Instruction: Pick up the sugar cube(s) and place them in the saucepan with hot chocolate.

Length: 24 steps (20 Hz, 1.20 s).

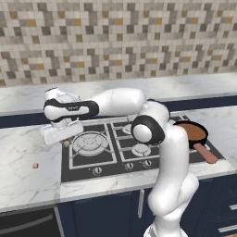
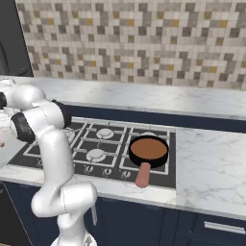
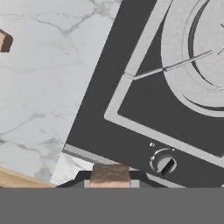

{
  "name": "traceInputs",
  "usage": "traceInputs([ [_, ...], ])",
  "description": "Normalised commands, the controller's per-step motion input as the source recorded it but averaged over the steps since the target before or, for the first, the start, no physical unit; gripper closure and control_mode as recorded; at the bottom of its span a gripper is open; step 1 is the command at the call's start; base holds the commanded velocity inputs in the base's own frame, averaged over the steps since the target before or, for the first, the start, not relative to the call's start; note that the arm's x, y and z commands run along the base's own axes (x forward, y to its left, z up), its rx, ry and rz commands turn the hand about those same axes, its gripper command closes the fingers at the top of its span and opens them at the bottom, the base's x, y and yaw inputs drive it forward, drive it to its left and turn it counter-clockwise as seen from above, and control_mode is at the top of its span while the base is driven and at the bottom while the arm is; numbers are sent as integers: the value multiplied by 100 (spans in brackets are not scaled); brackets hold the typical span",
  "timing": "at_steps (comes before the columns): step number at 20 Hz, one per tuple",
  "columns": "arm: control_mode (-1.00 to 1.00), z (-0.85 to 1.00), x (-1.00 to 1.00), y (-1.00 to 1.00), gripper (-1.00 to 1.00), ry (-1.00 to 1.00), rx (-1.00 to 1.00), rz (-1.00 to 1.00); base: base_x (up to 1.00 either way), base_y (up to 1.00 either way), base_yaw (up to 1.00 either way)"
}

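My gripper hangs low over the left edge of the cooktop, shut on a sugar cube, a small tan-brown block pinched between the dark fingertips. A second sugar cube lies on the marble counter to the left of the stove. The saucepan with hot chocolate, black with brown liquid and a reddish-pink handle, sits on the right side of the stove, far from the gripper.
The black cooktop carries several grey burners and a row of knobs along its front; one knob lies just under the hand. Marble counter flanks both sides. A tiled wall rises behind.
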Motion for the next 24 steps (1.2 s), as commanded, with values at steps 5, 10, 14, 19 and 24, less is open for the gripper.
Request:
traceInputs([
  [5, -100, 69, -23, -100, 100, -3, 4, -31, 0, 0, 0],
  [10, -100, 31, -4, -100, 100, -4, 2, -39, 0, 0, 0],
  [14, -100, 0, 0, -100, 100, -1, -5, -49, 0, 0, 0],
  [19, -100, 21, 6, -100, 100, 0, -17, -48, 0, 0, 0],
  [24, -100, 47, 23, -100, 100, 0, -24, -36, 0, 0, 0],
])
